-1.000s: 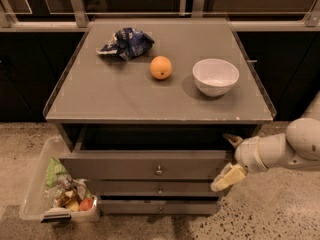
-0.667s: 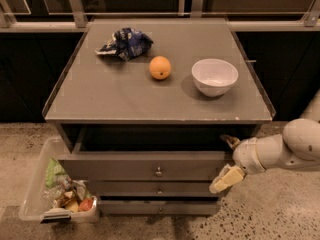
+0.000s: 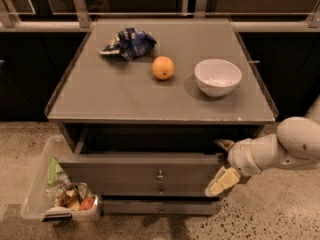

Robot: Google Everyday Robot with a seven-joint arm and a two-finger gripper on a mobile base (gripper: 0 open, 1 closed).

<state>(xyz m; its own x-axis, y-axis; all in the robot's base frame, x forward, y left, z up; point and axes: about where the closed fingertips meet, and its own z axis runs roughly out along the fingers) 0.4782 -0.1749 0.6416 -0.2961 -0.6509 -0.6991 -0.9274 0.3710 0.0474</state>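
My gripper (image 3: 223,163) is low on the right, at the right end of the top drawer front (image 3: 145,168) of a grey cabinet. It is open: one fingertip (image 3: 224,144) shows above the drawer's top edge and the pale lower finger (image 3: 222,181) hangs beside the drawer face. Nothing is held between them. The top drawer stands pulled out a little, with a dark gap above it. On the cabinet top (image 3: 115,99) lie a crumpled blue chip bag (image 3: 128,43), an orange (image 3: 163,67) and a white bowl (image 3: 217,77).
A clear plastic bin (image 3: 59,196) with snacks and packets sits on the floor at the cabinet's left. Lower drawers with small knobs (image 3: 160,175) sit under the top one. A railing and dark panels run behind the cabinet. Speckled floor lies in front.
The arm and gripper have edged slightly left toward the drawer's right end. The items on top have not moved.
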